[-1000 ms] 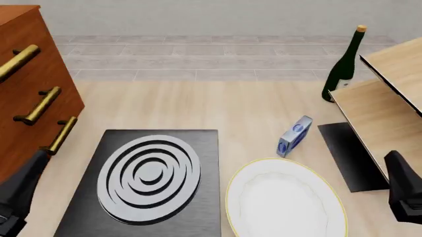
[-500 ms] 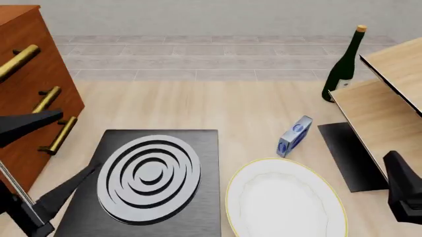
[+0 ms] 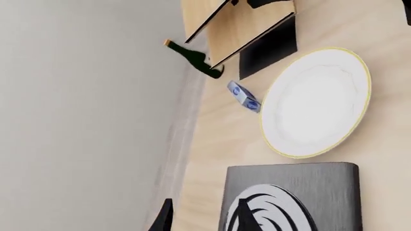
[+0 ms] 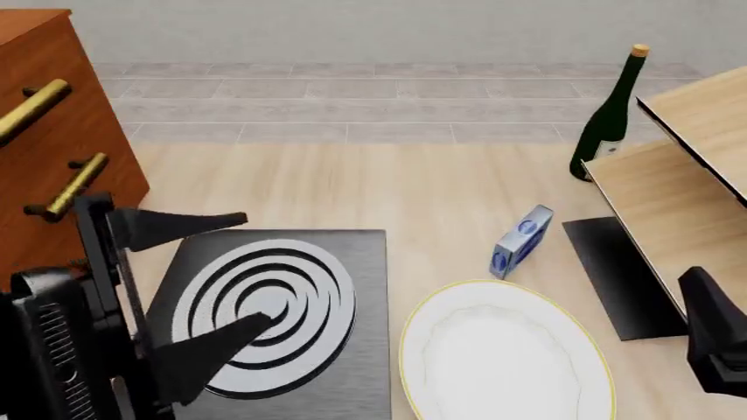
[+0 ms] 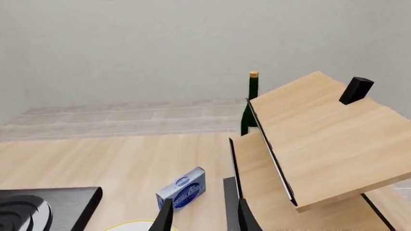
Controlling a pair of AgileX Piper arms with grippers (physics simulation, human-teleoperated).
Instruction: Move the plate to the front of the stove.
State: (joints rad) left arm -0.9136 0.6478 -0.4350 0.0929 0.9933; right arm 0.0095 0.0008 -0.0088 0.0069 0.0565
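Dark brushed-metal stove [image 4: 275,324] with silver ring burner at near left of light wood table [image 4: 386,192]. White plate [image 4: 505,357], gold-rimmed, flat on table just right of stove, at near edge, untouched. Left gripper [image 4: 205,284] above stove's left part, fingers spread wide, empty. Right gripper [image 5: 201,216] low at near right, beside plate; fingers parted, holding nothing. Wooden rack with black base [image 4: 618,276] right of plate. Green bottle [image 4: 610,114] upright at far right. Small blue box [image 4: 520,241] between plate and bottle.
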